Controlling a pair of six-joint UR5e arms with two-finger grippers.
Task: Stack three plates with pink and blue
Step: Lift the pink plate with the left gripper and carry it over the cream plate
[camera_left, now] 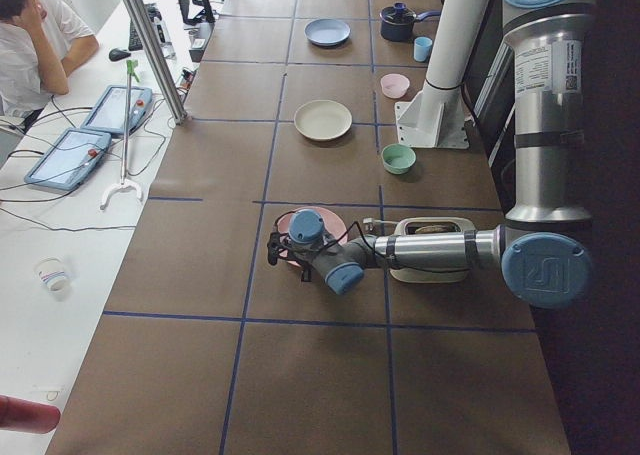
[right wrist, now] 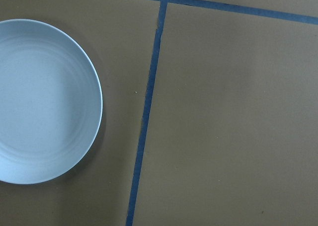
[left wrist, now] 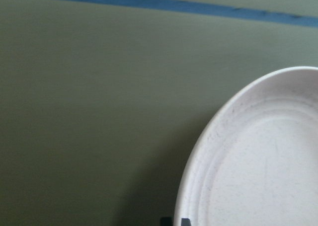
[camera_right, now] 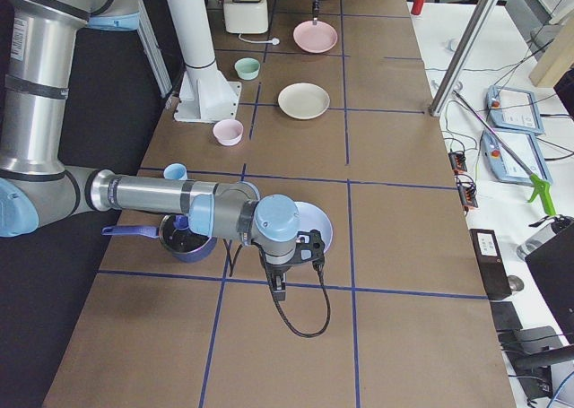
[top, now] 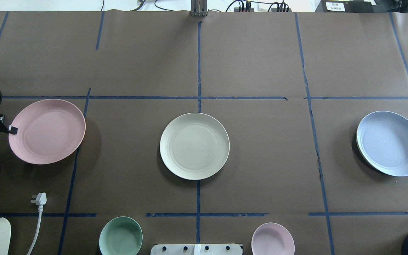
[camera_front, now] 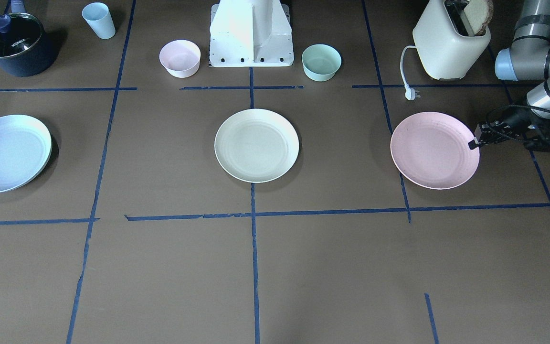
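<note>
The pale pink plate (camera_front: 432,150) (top: 48,131) is held up over my left end of the table. My left gripper (camera_front: 473,143) (top: 12,130) is at its outer rim. In the left wrist view the two fingertips (left wrist: 171,221) stand close together at that rim (left wrist: 198,176), shut on it. The cream plate (camera_front: 256,145) (top: 194,146) lies in the middle. The pale blue plate (camera_front: 7,153) (top: 391,143) (right wrist: 44,102) lies at my right end. My right gripper (camera_right: 278,287) hangs beside the blue plate and shows only in the exterior right view, so I cannot tell its state.
Near the robot base (camera_front: 251,36) stand a small pink bowl (camera_front: 180,58) and a mint bowl (camera_front: 321,62). A toaster (camera_front: 449,45) with its plug (camera_front: 411,93) is behind the pink plate. A dark pot (camera_front: 15,45) and a blue cup (camera_front: 99,20) are behind the blue plate.
</note>
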